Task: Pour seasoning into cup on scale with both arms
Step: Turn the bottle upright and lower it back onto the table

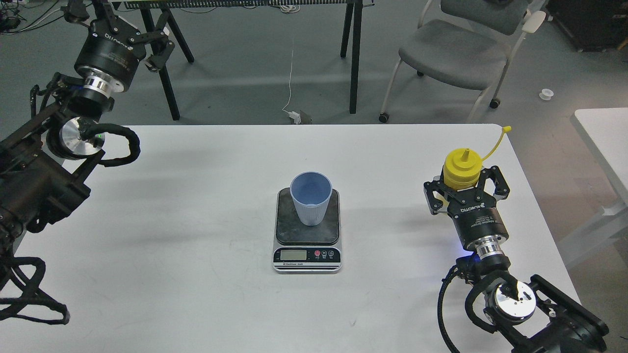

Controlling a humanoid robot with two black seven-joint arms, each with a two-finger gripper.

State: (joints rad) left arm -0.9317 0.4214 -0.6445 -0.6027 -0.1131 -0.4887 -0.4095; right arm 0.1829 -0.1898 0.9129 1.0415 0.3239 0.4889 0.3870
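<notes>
The light blue ribbed cup (311, 197) stands upright on the dark plate of the small digital scale (307, 241) at the table's middle. The yellow seasoning bottle (461, 169) is held upright above the table near its right edge, nozzle up, its cap strap sticking out to the upper right. My right gripper (464, 190) is closed around the bottle's body from the near side, one finger on each side. My left gripper (117, 24) is high at the far left, beyond the table's back edge, with its fingers spread and nothing between them.
The white table (196, 206) carries only the scale and cup. A grey chair (454, 49) and black trestle legs (354, 54) stand behind the table. A second white table (606, 137) is at the right.
</notes>
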